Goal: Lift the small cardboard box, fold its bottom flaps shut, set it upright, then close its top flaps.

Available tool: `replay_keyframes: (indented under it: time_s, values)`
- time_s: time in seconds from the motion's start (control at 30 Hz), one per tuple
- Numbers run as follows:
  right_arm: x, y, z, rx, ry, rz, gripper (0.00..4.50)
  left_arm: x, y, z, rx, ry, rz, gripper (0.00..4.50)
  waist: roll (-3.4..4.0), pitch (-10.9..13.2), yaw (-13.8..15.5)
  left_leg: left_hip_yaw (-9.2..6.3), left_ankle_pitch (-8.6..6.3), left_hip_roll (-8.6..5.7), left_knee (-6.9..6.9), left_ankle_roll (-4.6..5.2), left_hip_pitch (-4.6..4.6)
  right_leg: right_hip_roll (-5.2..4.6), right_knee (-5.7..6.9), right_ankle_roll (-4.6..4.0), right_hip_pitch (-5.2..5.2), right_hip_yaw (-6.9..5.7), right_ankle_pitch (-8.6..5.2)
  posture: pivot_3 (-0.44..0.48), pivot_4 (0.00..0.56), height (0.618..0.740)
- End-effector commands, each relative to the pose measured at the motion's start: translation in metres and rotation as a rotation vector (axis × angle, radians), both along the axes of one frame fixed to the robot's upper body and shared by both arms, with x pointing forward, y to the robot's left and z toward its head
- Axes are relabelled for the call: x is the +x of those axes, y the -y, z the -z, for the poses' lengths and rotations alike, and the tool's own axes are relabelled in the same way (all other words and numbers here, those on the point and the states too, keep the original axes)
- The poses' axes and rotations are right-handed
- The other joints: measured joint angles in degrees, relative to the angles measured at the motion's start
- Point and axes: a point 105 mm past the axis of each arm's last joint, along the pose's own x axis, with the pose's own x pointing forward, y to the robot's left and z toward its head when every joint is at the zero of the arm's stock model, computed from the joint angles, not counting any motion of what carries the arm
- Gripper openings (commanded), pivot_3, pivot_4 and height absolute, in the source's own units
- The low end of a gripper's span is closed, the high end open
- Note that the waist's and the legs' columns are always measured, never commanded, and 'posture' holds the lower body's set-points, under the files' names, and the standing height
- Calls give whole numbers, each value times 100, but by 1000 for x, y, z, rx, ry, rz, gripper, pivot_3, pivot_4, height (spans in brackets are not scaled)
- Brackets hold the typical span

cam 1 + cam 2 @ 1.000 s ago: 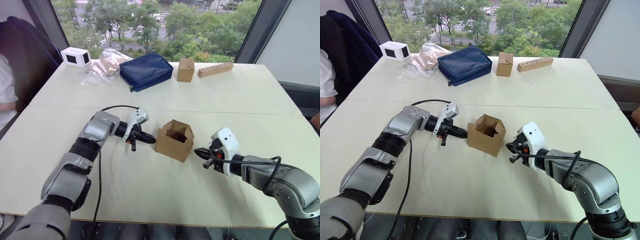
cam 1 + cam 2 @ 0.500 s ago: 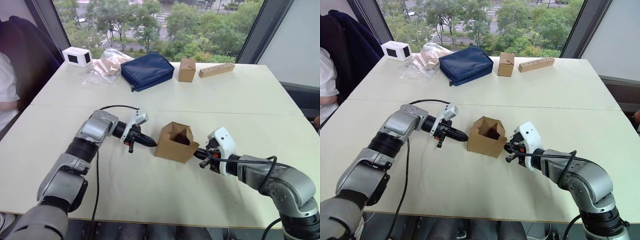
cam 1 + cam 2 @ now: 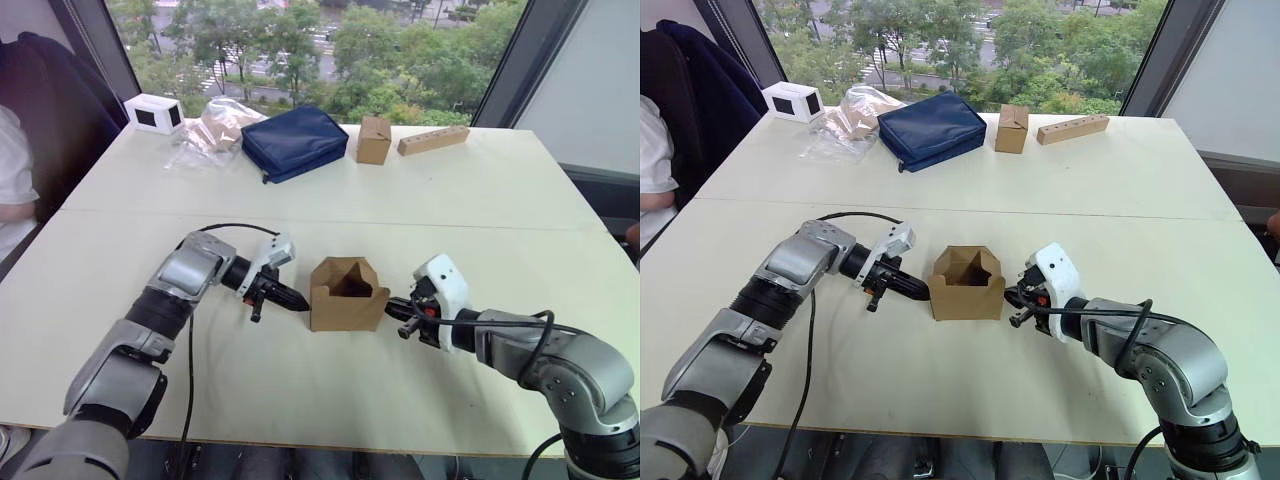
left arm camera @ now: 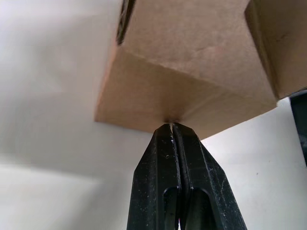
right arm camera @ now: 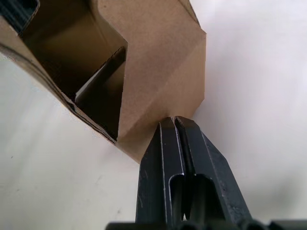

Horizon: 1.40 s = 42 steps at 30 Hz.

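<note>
Box (image 3: 347,296): brown cardboard, upright on the near half of the white surface (image 3: 500,200), open end up, top flaps (image 3: 352,269) standing.

Left pincer (image 3: 303,303): fingers pressed together, tip touching the box's left wall low down.

Right pincer (image 3: 388,307): fingers closed on nothing, tip against the box's right wall.

Far edge of surface: white device (image 3: 152,113), plastic bag (image 3: 210,128), navy pouch (image 3: 292,141), small sealed box (image 3: 372,139), wooden block (image 3: 431,140).
</note>
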Motion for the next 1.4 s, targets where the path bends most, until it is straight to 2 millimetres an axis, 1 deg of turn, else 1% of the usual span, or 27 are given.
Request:
replay_keyframes:
  time_s: [0.03, 0.13, 0.2, 0.27, 0.33, 0.43, 0.57, 0.63, 0.7, 0.9, 1.03, 1.13, 1.23, 1.4]
  values:
    - [-3, 4, -10, -41, 53, -21, 0, 7, -2, -21, -38, 63, -13, 10, 0, 0, 2, 0, 0, 0, 0, 0, 0, 0, 0, 0, 0, 0, 0, 0, 150, 740]
    - [0, 17, -18, -50, 84, 9, 0, 10, -4, -38, -88, 79, -28, 10, 0, 0, 1, 0, 0, 0, 0, 0, 0, -1, 0, 0, 0, 0, 0, 0, 150, 740]
    - [1, 21, -31, -40, 154, 4, 0, 10, -5, -51, -126, 95, -34, 10, 0, 0, 1, -1, 0, 0, 0, 0, 0, -1, 1, 0, 0, 0, 0, 0, 150, 740]
    - [0, 19, -45, 16, 215, -23, 0, 10, -6, -62, -156, 110, -37, 10, 0, 0, -1, -1, 0, 0, 0, 0, 0, 0, 0, 0, 0, 0, 0, 0, 150, 740]
    - [0, 14, -56, 73, 253, -55, 0, 9, -4, -71, -190, 114, -41, 10, 0, 0, -3, -1, 0, 0, 0, 0, 0, 0, 1, 0, 0, 0, 0, 0, 150, 740]
    - [1, 6, -61, 123, 271, -104, 0, 7, 0, -77, -223, 112, -37, 10, 0, 0, -9, -2, 0, 1, 0, 0, 2, 2, 1, 0, 0, 0, 0, 0, 150, 740]
    - [7, -9, -52, 166, 246, -172, 0, 4, 9, -69, -223, 94, -31, 10, 0, 0, -2, -2, 0, 1, 0, -1, 2, 2, 1, 0, 1, 0, 0, 0, 150, 740]
    - [11, -12, -47, 175, 236, -180, 0, 3, 13, -65, -219, 86, -30, 10, 0, 0, 4, -2, 0, 0, 1, -1, 2, 1, 1, 0, 2, 0, 0, 0, 150, 740]
    - [13, -15, -40, 188, 211, -192, 0, 3, 16, -55, -206, 69, -33, 10, 0, 0, 2, -1, 1, -2, 1, -1, 1, 1, 0, 0, 2, 0, 0, 0, 150, 740]
    - [14, -18, -17, 159, 154, -211, 0, -3, 23, -27, -143, 35, -24, 10, 0, 0, -5, 0, 3, -3, 1, -5, 2, 0, 0, 0, 2, 0, 0, 0, 150, 740]
    - [15, -15, -5, 140, 131, -200, 0, -6, 21, -14, -119, 17, -30, 10, 9, -10, -3, -1, 1, -1, 1, -2, 18, 1, 0, 0, 19, 0, 0, 0, 150, 740]
    - [13, -16, 1, 128, 122, -201, 0, -6, 19, -11, -114, 8, -44, 10, 10, -21, -3, -1, -1, -1, 0, -1, 36, 0, 0, 0, 34, 0, 0, 0, 150, 740]
    - [13, -17, 1, 132, 129, -198, 0, -6, 17, -13, -116, 9, -50, 10, 10, -32, -6, -1, -1, -1, -1, -1, 40, 0, 0, 0, 37, 0, 0, 0, 150, 740]
    - [15, -17, -18, 164, 187, -193, 0, -5, 16, -29, -164, 31, -66, 10, 10, -32, -7, -1, -1, 0, -2, -1, 44, 0, 0, 0, 40, 0, 0, 0, 150, 740]
